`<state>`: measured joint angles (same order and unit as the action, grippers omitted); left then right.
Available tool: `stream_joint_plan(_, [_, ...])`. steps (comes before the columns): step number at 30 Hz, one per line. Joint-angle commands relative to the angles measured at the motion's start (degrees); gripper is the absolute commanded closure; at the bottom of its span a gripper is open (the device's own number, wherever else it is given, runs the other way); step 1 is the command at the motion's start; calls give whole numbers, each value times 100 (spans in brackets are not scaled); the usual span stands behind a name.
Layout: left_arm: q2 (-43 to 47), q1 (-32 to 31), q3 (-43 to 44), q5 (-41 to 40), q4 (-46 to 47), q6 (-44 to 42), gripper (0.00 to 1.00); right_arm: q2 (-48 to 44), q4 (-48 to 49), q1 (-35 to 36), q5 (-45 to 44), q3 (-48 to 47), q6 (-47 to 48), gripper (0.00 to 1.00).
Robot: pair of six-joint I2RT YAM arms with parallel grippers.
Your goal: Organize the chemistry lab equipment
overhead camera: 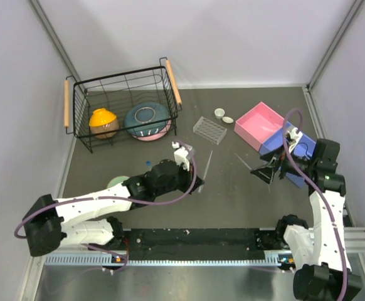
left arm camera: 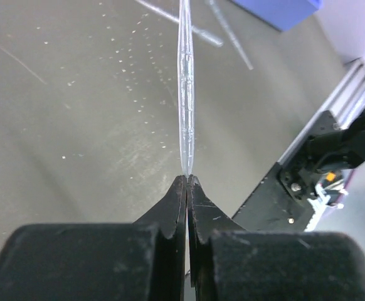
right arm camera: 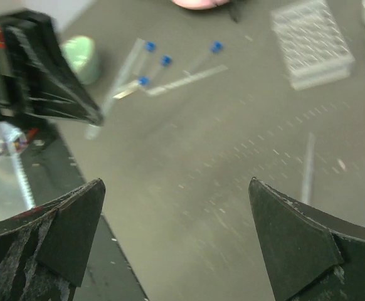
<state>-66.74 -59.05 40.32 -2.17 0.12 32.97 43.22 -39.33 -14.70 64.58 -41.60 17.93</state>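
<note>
My left gripper (left arm camera: 187, 179) is shut on the near end of a long clear pipette (left arm camera: 185, 94), which runs straight away from the jaws well above the table. From above, this gripper (overhead camera: 198, 183) sits mid-table with the pipette (overhead camera: 205, 164) pointing toward the clear tube rack (overhead camera: 209, 130). Two tiny white cups (overhead camera: 219, 113) stand behind the rack. My right gripper (right arm camera: 176, 182) is open and holds nothing, hovering over bare table at the right (overhead camera: 267, 172). Several blue-capped tubes (right arm camera: 148, 46) lie beyond it, and another pipette (right arm camera: 308, 166) lies to its right.
A pink tray (overhead camera: 259, 125) and a blue tray (overhead camera: 293, 150) sit at the right. The black wire basket (overhead camera: 123, 106) at the back left holds an orange bowl (overhead camera: 103, 122) and a blue bowl (overhead camera: 147, 119). A green bowl (overhead camera: 116, 182) lies beside the left arm.
</note>
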Motion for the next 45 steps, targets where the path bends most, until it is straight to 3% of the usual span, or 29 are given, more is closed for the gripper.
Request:
stream_joint_plan(1, [495, -72, -586, 191, 1595, 552, 100, 169, 239, 684, 1295, -410, -769, 1])
stream_joint_plan(6, [408, -282, -271, 297, 1816, 693, 100, 580, 566, 1881, 610, -453, -1685, 2])
stream_joint_plan(13, [56, -537, 125, 42, 1895, 781, 100, 1004, 2682, 2321, 188, 54, -4348, 8])
stream_joint_plan(15, [-76, -573, 248, -11, 1852, 807, 100, 1056, 3403, 2489, 99, 240, -5076, 14])
stream_joint_plan(16, [-128, -616, 292, -20, 1834, 825, 100, 1109, 3615, 2498, 90, 388, -5263, 24])
stream_joint_plan(19, [-313, -669, 424, -99, 1799, 904, 100, 1232, 3626, 2586, 20, 329, -5266, 40])
stream_joint_plan(24, [-620, -722, 723, -125, 1702, 966, 100, 1250, 3608, 2797, -33, 319, -5186, 48])
stream_joint_plan(26, [-700, -740, 793, -134, 1693, 983, 100, 1250, 3652, 2797, -42, 355, -5203, 55])
stream_joint_plan(27, [-726, -749, 811, -125, 1693, 1001, 100, 1250, 3669, 2814, -59, 390, -5212, 61])
stream_joint_plan(28, [-744, -757, 820, -134, 1684, 1001, 100, 1250, 3730, 2815, -59, 407, -5230, 78])
stream_joint_plan(29, [-761, -766, 846, -151, 1667, 1018, 100, 1241, 3740, 2806, -68, 416, -5256, 86])
stream_joint_plan(31, [-779, -784, 855, -195, 1580, 1036, 100, 1232, 3740, 2815, -68, 416, -5265, 100])
stream_joint_plan(32, [-762, -775, 873, -239, 1535, 1053, 99, 1232, 3731, 2815, -68, 408, -5248, 100])
stream_joint_plan(35, [-657, -784, 873, -397, 1316, 1089, 79, 1180, 3635, 2815, -147, 355, -5169, 100])
stream_joint_plan(36, [-630, -784, 873, -433, 1246, 1071, 65, 1171, 3591, 2815, -208, 311, -5099, 100])
stream_joint_plan(39, [-393, -784, 873, -486, 912, 957, 38, 1145, 3459, 2701, -270, 258, -4975, 100])
stream_joint_plan(45, [389, -775, 662, -783, -11, 369, 11, 1144, 3030, 2297, -585, -13, -4510, 100])
